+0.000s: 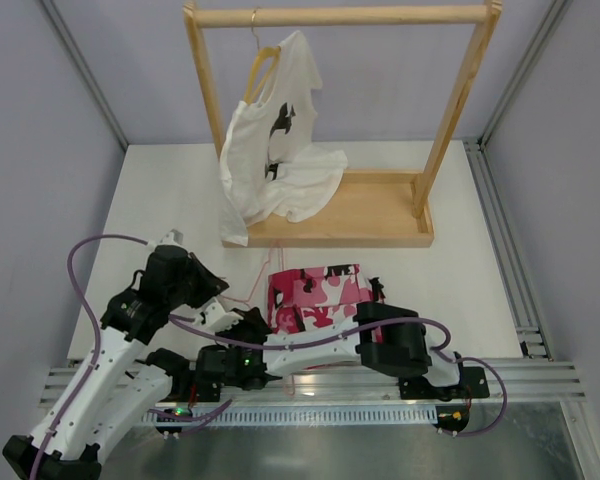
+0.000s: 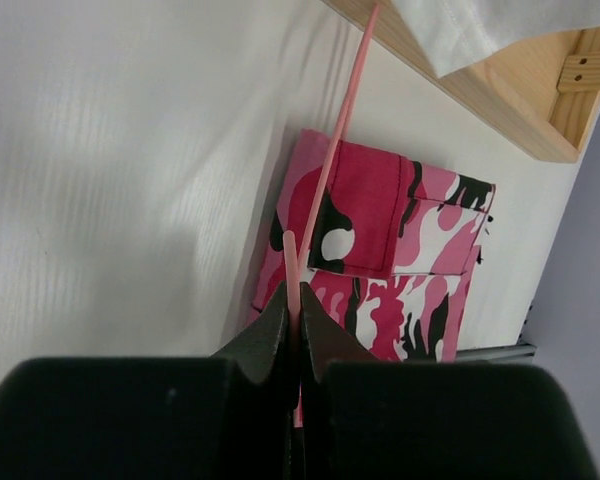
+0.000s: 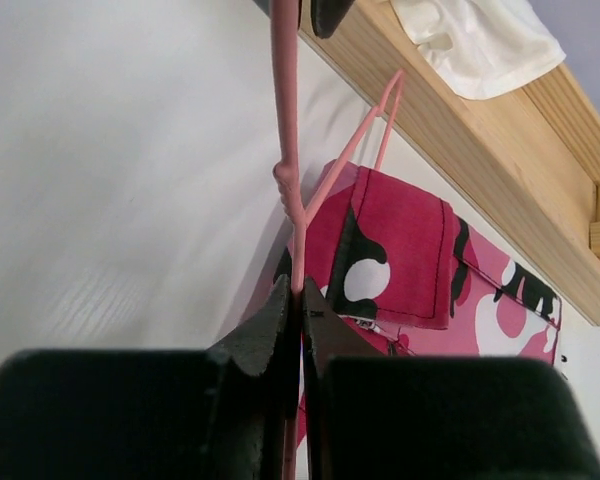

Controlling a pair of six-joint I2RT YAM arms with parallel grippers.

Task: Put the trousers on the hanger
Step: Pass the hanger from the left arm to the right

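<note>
Clamping hanger [image 3: 284, 100] | left gripper [image 2: 295, 295], right gripper [image 3: 293, 288] | trousers [image 2: 380, 220] just beyond

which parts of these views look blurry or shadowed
Left wrist view: the left pincer fills the bottom as a dark, soft-edged mass, the trousers beyond are sharp, and a soft shadow lies on the table left of them. Right wrist view: the hanger wire blurs towards the top edge. Top external view: even, soft light, all in focus.

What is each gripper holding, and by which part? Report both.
Both hold the hanger. The right gripper pinches its wire close to the twisted neck, and the left gripper pinches the hook. The trousers lie unheld.
</note>
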